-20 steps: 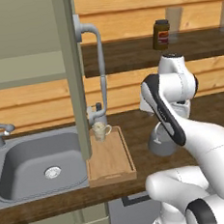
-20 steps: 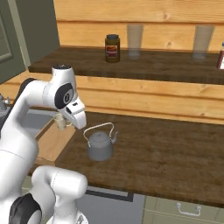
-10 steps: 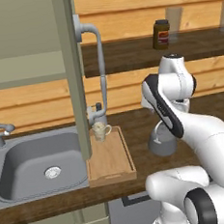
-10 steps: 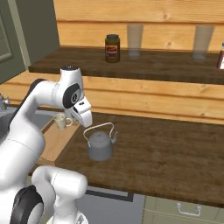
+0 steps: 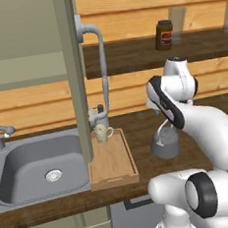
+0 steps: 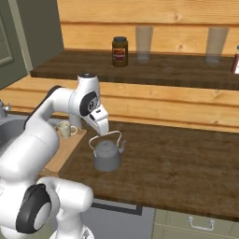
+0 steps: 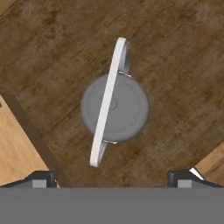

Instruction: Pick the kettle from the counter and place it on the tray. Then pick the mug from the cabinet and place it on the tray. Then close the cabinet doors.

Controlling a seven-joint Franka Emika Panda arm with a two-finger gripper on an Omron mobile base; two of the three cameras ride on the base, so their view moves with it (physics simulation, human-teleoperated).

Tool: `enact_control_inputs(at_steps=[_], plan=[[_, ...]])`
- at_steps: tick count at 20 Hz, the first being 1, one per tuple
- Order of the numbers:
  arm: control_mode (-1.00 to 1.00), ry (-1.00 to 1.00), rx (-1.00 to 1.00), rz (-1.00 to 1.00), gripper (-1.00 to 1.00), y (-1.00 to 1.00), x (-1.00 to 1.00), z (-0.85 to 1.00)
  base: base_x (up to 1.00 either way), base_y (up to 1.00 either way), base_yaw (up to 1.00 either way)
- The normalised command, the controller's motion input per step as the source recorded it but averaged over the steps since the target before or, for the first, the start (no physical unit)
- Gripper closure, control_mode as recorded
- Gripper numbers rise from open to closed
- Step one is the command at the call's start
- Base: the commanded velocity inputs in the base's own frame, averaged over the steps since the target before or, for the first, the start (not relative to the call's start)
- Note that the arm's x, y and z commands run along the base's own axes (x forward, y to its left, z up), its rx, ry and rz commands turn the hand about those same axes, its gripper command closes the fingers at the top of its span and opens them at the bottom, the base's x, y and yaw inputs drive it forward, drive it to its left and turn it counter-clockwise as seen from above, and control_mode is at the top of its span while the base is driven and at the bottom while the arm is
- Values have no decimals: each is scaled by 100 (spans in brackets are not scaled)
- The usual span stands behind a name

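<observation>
Dark brown grain runs across the counter [image 6: 177, 168], which stretches in front of a light orange plank wall with a long dark shelf above it. On that shelf stands a brown jar [image 6: 120, 51] with a label, and two clear glasses [image 6: 144, 44] stand farther right. The kettle [image 6: 107, 155] sits upright on the counter, just right of the tray [image 5: 112, 160], not on it. From the hand view the kettle [image 7: 114, 108] lies directly below, its thin arched handle crossing the round lid. The gripper [image 7: 112, 177] hangs above the kettle with its jaws spread wide, the two fingertips [image 7: 40, 178] well apart on either side, holding nothing. In the right base view the hand points down close over the handle; contact cannot be told. The mug [image 5: 103, 134] already stands at the far end of the tray, beside the cabinet door's long grey handle. Left of the tray lies the grey sink [image 5: 22, 166]. A sage-green cabinet door [image 5: 73, 75] stands open, its edge reaching down in front of the tray's left side.
</observation>
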Motion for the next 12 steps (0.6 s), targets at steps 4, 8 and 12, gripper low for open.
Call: enact_control_inputs(at_steps=[4,8,12], plan=[[-100,0,0,0,-100,-5,42,-27,0,0,0],[-100,-1,0,0,-100,-8,10,-33,0,0,0],[-100,-2,0,0,-100,-12,10,-28,0,0,0]])
